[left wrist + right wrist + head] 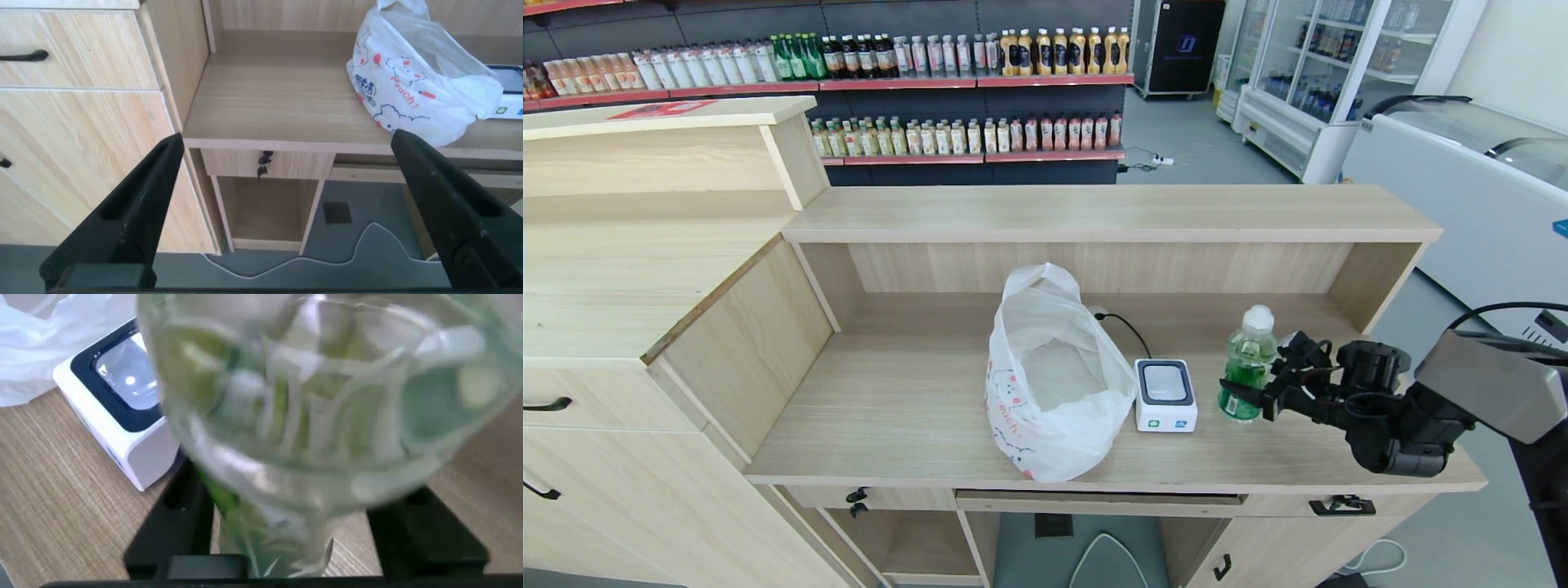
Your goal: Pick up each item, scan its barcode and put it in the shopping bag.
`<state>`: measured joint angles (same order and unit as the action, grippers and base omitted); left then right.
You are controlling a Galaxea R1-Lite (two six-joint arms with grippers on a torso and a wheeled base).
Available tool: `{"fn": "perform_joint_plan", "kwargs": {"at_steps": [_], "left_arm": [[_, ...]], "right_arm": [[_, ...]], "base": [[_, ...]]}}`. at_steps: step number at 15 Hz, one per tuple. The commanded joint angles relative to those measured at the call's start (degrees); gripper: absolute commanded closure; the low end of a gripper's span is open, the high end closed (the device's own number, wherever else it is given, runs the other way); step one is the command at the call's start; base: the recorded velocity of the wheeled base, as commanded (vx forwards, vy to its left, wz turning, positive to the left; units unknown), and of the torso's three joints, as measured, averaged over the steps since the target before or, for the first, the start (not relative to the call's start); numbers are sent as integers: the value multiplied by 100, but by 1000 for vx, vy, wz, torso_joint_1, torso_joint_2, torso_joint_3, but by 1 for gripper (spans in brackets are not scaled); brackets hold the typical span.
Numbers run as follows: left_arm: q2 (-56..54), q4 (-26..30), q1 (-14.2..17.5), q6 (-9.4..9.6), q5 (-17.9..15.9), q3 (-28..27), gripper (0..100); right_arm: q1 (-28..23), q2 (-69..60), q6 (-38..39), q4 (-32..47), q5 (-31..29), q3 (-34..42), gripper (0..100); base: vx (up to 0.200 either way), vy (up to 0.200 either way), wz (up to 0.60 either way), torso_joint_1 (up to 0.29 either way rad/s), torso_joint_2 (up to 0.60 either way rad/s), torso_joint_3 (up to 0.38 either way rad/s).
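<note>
A green drink bottle with a white cap stands upright on the wooden counter, right of the white barcode scanner. My right gripper is at the bottle's lower half, closed on it, with one finger on each side of it. In the right wrist view the bottle looms between the fingers of the right gripper, with the scanner beside it. A white plastic shopping bag stands open left of the scanner. My left gripper hangs open and empty below the counter's left front, the bag farther off.
The counter sits in a recess with a raised back shelf and side walls. A black cable runs from the scanner toward the back. Drawers with black handles are on the left. Drink shelves and coolers stand in the room behind.
</note>
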<state>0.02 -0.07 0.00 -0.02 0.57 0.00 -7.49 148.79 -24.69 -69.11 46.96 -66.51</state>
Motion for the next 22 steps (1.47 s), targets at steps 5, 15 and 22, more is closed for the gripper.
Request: {"fn": "perform_joint_plan", "kwargs": {"at_steps": [5, 15, 22], "left_arm": [[-2, -1, 0, -6, 4, -9, 0], [-2, -1, 0, 2, 4, 0, 0], [-2, 7, 0, 2, 4, 0, 0]], "right_arm": [[-95, -227, 377, -33, -29, 42, 100], [-130, -3277, 2381, 556, 736, 1808, 100], [98, -5676, 4631, 592, 2072, 2459, 100]], "base": [[0, 0, 0, 0, 0, 0], [0, 0, 0, 0, 0, 0], [0, 0, 0, 0, 0, 0]]}}
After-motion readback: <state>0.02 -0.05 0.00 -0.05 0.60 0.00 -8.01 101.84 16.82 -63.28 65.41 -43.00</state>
